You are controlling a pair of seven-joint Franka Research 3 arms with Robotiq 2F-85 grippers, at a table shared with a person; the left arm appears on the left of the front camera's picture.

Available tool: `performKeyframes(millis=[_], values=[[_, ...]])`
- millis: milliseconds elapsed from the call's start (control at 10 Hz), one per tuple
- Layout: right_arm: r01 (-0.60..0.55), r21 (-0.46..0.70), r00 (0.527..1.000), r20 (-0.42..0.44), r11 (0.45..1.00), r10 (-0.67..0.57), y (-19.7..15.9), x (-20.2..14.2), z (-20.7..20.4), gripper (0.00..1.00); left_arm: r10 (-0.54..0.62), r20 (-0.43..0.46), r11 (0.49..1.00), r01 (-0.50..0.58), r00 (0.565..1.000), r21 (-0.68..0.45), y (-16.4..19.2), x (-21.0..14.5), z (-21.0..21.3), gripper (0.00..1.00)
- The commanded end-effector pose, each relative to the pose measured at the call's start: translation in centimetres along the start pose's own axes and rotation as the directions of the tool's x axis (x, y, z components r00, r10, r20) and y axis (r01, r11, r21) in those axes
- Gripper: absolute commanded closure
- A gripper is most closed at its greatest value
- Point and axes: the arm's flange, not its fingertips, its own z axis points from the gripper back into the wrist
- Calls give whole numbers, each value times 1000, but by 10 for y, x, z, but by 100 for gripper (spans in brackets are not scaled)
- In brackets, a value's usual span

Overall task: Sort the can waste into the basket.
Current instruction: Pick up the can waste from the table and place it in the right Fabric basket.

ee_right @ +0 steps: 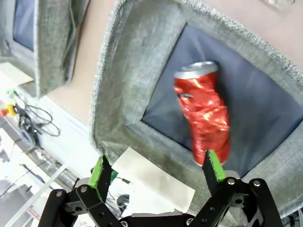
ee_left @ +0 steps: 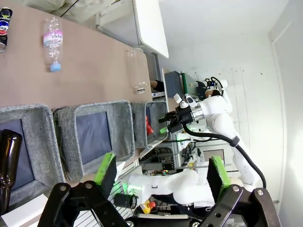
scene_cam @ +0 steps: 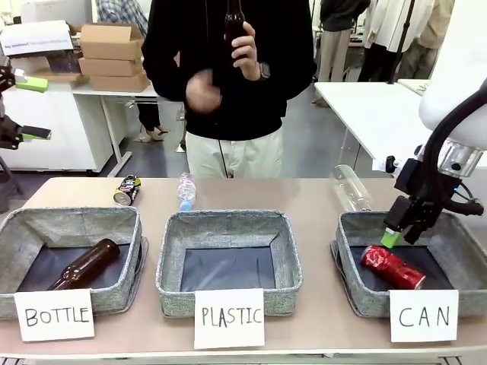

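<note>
Lift the right end effector, fingers spread and holding nothing, straight up from just above the red can lying inside the CAN basket, clearing the woven wall before swinging away. Then go for the black can, well apart from that basket across the worktop, with the left end effector, likewise spread open, kept aside.

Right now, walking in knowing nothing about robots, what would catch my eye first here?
The crumpled red can, lying in the grey basket signed CAN at the table's right end, with the right gripper open above it. Across the table a person holds up a brown bottle, and a black can lies on the table behind the BOTTLE basket.
</note>
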Motion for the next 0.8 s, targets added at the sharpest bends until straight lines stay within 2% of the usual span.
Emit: performKeyframes(millis=[0,100,200,300,400,500,600,700], values=[[-5,53,999,51,999,2,-2,3,2,0,-21,5,1000,21,1000,-22,1,0,-1,0],[9,130,987,159,991,-30,-3,4,10,0,-21,5,1000,21,1000,-22,1,0,-1,0],[-217,370,914,402,903,54,7,-5,32,0,-21,5,1000,21,1000,-22,1,0,-1,0],[-378,718,771,594,585,-231,22,-17,67,0,-21,5,1000,21,1000,-22,1,0,-1,0],[-550,769,720,634,326,-283,26,-30,82,0,-21,5,1000,21,1000,-22,1,0,-1,0],[-613,758,700,652,222,-291,27,-36,88,0,-21,5,1000,21,1000,-22,1,0,-1,0],[-697,695,612,705,176,-359,21,-41,87,0,-21,5,1000,21,1000,-22,1,0,-1,0],[-710,682,526,680,176,-511,18,-44,82,0,-21,5,1000,21,1000,-22,1,0,-1,0]])
